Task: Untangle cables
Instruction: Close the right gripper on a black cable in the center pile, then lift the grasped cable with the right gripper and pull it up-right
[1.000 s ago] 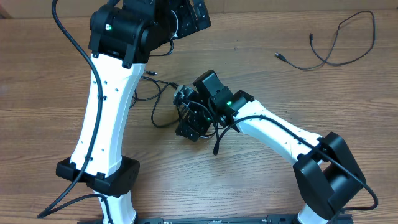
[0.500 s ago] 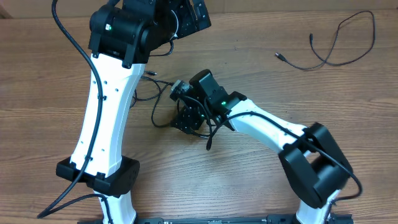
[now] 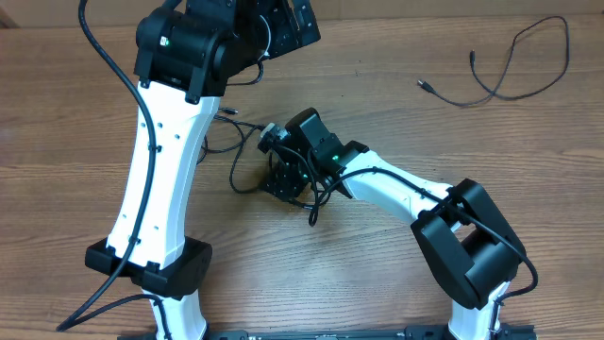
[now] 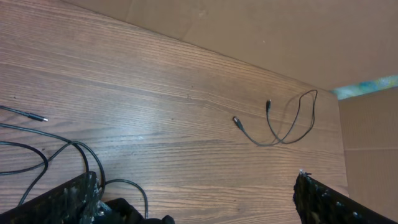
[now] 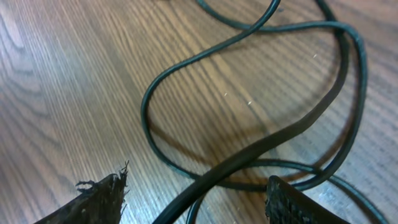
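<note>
A tangle of thin black cables [image 3: 241, 156] lies mid-table beside the left arm's white link. My right gripper [image 3: 283, 179] is down on the tangle's right side. In the right wrist view the right gripper [image 5: 198, 186] is open, and one cable strand [image 5: 249, 152] runs between its fingertips without either visibly touching it; more loops [image 5: 161, 81] lie beyond on the wood. A separate looped cable [image 3: 510, 71] rests at the far right. My left gripper [image 4: 196, 190] hangs high and wide open with nothing in it, above the tangle [image 4: 62, 149] and a silver-tipped plug [image 4: 40, 117].
The left arm's white link [image 3: 156, 170] stands over the tangle's left side. The right arm [image 3: 415, 194] stretches across the near right of the wooden table [image 3: 396, 123]. The separate cable [image 4: 283, 124] also shows in the left wrist view, near the table's brown back wall [image 4: 261, 31].
The right gripper has shifted a little left onto the tangle and its jaws have narrowed. The right arm's elbow swung left. The left arm has not moved.
</note>
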`<state>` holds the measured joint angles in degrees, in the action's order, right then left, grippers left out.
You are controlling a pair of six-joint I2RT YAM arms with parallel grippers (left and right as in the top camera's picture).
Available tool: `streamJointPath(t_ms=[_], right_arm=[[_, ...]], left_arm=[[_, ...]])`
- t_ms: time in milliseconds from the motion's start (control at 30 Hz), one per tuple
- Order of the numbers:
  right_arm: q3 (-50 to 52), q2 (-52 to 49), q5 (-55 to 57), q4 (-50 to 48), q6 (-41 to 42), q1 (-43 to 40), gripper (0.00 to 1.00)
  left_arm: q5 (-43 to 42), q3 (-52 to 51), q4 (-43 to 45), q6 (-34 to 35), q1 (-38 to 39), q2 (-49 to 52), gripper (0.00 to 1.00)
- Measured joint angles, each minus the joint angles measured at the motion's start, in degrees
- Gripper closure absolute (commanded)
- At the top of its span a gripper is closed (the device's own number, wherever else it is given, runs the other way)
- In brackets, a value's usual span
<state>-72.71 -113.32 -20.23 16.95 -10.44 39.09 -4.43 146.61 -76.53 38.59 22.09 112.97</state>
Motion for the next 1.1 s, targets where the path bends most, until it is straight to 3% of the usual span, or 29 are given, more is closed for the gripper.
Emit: streamJointPath(t_ms=[100, 267, 433, 867, 1100], right_arm=[[0.0, 0.0, 0.9, -1.4, 0.11, 0.0, 0.4], [0.0, 0.0, 2.27, -3.54, 0.35, 0.02, 0.74], [0.0, 0.0, 4.0, -3.56, 1.31, 0.0, 0.96], [0.0, 0.0, 4.79, -2.56, 2.75, -0.15, 0.96], [0.09, 4.28, 4.7, 3.98, 6.88, -4.28, 0.96]], left_arm=[[0.0, 0.0, 0.0, 0.0, 0.0, 0.0, 0.0], [0.0, 0.0, 0.0, 0.0, 0.0, 0.0, 0.01], [0.0, 0.0, 0.0, 0.0, 0.0, 0.0, 0.0], [0.0, 0.0, -0.02, 0.0, 0.0, 0.0, 0.01], [0.0, 0.02, 0.0, 0.0, 0.0, 0.0, 0.0]])
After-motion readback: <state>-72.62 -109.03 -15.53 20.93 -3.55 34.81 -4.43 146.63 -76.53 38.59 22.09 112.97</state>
